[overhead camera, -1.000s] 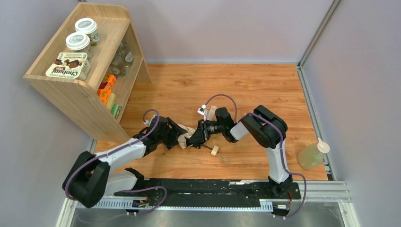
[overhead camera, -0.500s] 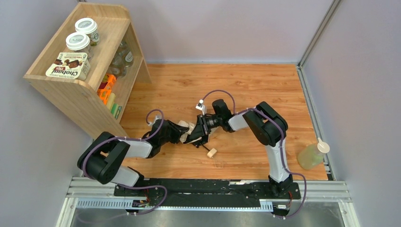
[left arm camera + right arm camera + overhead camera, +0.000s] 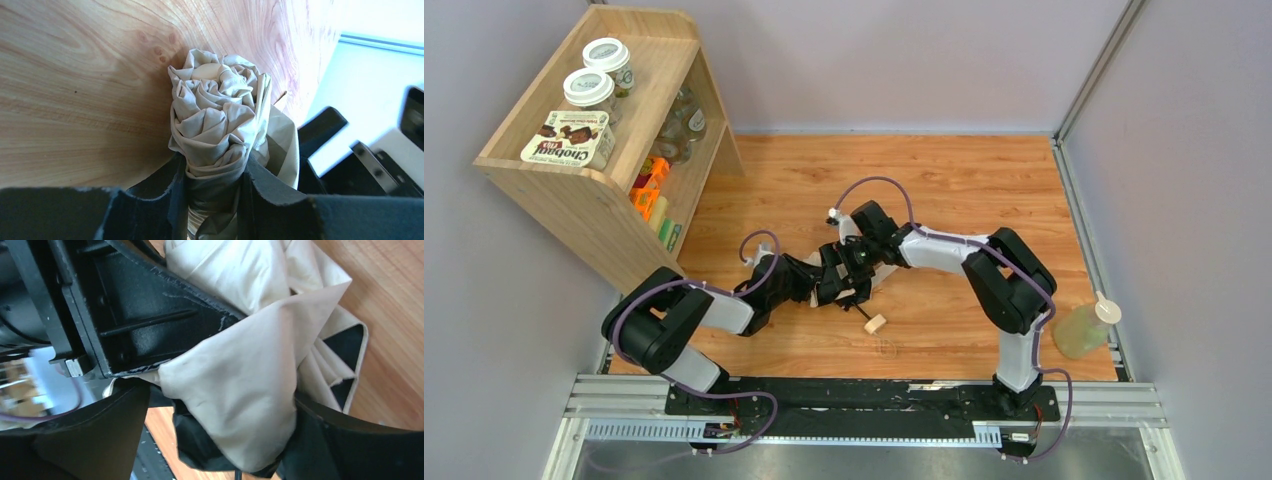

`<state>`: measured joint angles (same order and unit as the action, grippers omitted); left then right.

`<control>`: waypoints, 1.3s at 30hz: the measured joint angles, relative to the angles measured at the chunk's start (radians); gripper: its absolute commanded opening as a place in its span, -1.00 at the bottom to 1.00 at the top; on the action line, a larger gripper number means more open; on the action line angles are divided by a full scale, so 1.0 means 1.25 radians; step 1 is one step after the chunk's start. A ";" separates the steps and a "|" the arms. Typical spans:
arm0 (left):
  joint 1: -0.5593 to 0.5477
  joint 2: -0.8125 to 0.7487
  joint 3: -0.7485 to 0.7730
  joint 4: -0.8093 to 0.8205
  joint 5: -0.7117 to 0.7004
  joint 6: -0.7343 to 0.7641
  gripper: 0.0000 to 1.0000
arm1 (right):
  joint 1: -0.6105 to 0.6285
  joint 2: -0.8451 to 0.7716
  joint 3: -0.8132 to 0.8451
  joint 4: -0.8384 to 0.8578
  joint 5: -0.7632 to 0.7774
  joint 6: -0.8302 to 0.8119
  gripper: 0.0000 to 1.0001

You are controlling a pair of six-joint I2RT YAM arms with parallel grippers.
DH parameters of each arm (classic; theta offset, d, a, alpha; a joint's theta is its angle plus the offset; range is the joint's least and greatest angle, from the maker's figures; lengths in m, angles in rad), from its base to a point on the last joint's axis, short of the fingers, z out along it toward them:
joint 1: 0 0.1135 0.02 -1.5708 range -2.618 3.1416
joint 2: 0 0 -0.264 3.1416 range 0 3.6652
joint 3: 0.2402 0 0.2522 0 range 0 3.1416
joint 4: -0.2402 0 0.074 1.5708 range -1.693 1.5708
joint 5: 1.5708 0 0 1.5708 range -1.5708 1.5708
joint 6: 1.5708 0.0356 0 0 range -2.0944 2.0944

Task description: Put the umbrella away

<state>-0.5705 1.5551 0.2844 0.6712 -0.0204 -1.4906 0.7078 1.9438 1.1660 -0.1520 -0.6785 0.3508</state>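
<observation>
Pinching the umbrella point(image 3: 220, 115) at its rolled canopy, the left gripper point(image 3: 214, 175) steadies it — likely so the right gripper point(image 3: 220, 440), jaws wide, can gather loose cloth.

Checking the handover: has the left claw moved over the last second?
Yes. The left claw, closed on the umbrella, has shifted slightly to the right in the top view, away from the wooden shelf.
</observation>
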 measured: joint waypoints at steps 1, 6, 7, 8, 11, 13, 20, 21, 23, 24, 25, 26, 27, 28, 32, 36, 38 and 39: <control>-0.002 -0.003 0.000 -0.003 -0.003 0.000 -0.92 | 0.016 -0.016 0.011 -0.040 0.050 -0.015 1.00; -0.005 -0.040 0.000 -0.056 -0.012 -0.001 -0.93 | 0.104 -0.111 0.020 -0.157 0.314 -0.089 1.00; -0.005 -0.052 0.000 -0.075 -0.012 -0.002 -0.94 | 0.124 -0.137 0.009 -0.157 0.373 -0.100 1.00; -0.005 -0.063 0.000 -0.094 -0.012 -0.003 -0.94 | 0.149 -0.161 -0.008 -0.147 0.434 -0.110 1.00; -0.005 -0.092 0.006 -0.145 -0.012 -0.005 -0.94 | 0.231 -0.196 -0.053 -0.107 0.591 -0.140 0.99; -0.005 -0.108 0.010 -0.177 -0.011 -0.007 -0.95 | 0.283 -0.189 -0.072 -0.075 0.668 -0.159 0.95; -0.005 -0.140 0.026 -0.253 -0.010 -0.016 -0.96 | 0.348 -0.096 -0.083 0.017 0.818 -0.198 0.84; -0.005 -0.142 0.030 -0.261 -0.009 -0.019 -0.96 | 0.348 -0.080 -0.083 0.027 0.840 -0.201 0.76; -0.006 -0.143 0.035 -0.273 -0.009 -0.024 -0.98 | 0.349 -0.058 -0.076 0.059 0.881 -0.199 0.37; -0.007 -0.143 0.037 -0.276 -0.011 -0.028 -0.98 | 0.350 -0.049 -0.071 0.071 0.897 -0.201 0.09; -0.005 -0.143 0.039 -0.279 -0.011 -0.034 -0.98 | 0.356 -0.041 -0.069 0.078 0.913 -0.189 -0.21; -0.003 -0.143 0.040 -0.281 -0.011 -0.040 -0.98 | 0.362 -0.035 -0.069 0.084 0.924 -0.178 -0.44; -0.002 -0.144 0.041 -0.285 -0.009 -0.044 -0.98 | 0.367 -0.030 -0.070 0.090 0.934 -0.171 -0.67; -0.002 -0.145 0.042 -0.288 -0.011 -0.044 -0.98 | 0.371 -0.027 -0.073 0.096 0.941 -0.165 -0.95; -0.005 -0.159 0.052 -0.315 -0.017 -0.041 -0.87 | 0.373 -0.038 -0.109 0.145 0.940 -0.191 -1.00; -0.011 -0.201 0.062 -0.390 -0.037 -0.036 -0.17 | 0.344 -0.067 -0.181 0.252 0.829 -0.191 -1.00; -0.015 -0.241 0.069 -0.457 -0.055 -0.028 0.20 | 0.309 -0.076 -0.208 0.302 0.705 -0.190 -1.00; -0.015 -0.266 0.070 -0.489 -0.064 -0.018 0.44 | 0.288 -0.076 -0.214 0.323 0.640 -0.185 -1.00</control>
<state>-0.5892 1.2232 0.3721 0.0601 -0.1009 -1.5127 1.0683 1.8484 0.8986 0.2520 0.1211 0.1192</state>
